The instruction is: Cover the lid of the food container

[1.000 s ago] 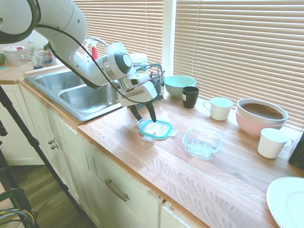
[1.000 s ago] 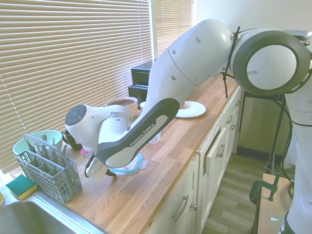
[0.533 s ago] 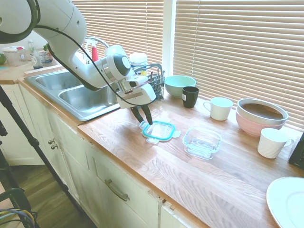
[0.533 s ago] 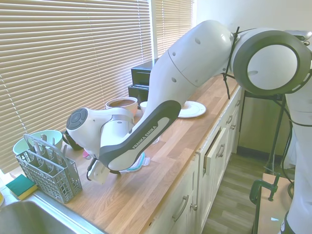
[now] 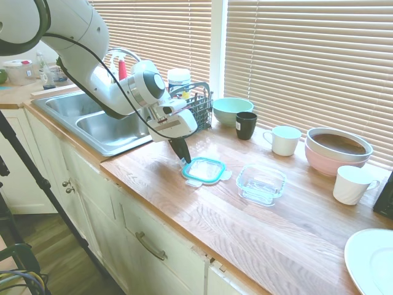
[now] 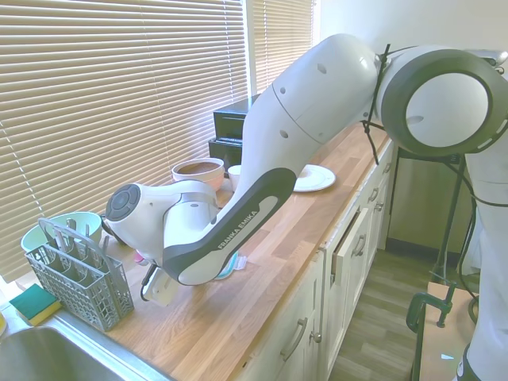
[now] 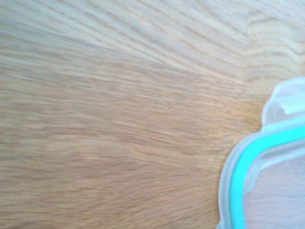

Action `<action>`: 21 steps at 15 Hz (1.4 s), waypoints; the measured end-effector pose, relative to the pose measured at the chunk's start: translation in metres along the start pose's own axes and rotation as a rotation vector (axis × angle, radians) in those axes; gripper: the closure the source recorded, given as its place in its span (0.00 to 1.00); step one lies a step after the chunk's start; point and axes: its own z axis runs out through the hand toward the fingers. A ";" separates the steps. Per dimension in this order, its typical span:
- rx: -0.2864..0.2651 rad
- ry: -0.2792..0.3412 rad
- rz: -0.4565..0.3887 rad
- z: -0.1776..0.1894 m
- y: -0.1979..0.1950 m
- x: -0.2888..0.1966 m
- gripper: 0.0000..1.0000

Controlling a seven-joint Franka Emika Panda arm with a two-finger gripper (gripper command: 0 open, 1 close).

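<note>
While arm hides lid point(image 5: 204, 170) opposite — gripper point(image 5: 182, 157) | closed on rim.

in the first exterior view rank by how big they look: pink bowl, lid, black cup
1. pink bowl
2. lid, though it lies nearer the camera, so this placing is unsure
3. black cup, clearly smallest

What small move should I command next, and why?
Probably a short, straight lift. The hand looks closed on the corner of the lid farthest from the glass food container, which stands open and apart from it. The lid lies flat on the wooden counter. Raising it slightly would show whether the grip holds before carrying it over.
</note>
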 end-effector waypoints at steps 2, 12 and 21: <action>0.000 -0.001 0.005 -0.001 -0.001 -0.001 1.00; 0.064 -0.079 0.065 -0.037 0.026 0.006 1.00; 0.161 -0.124 0.092 -0.083 0.077 0.040 1.00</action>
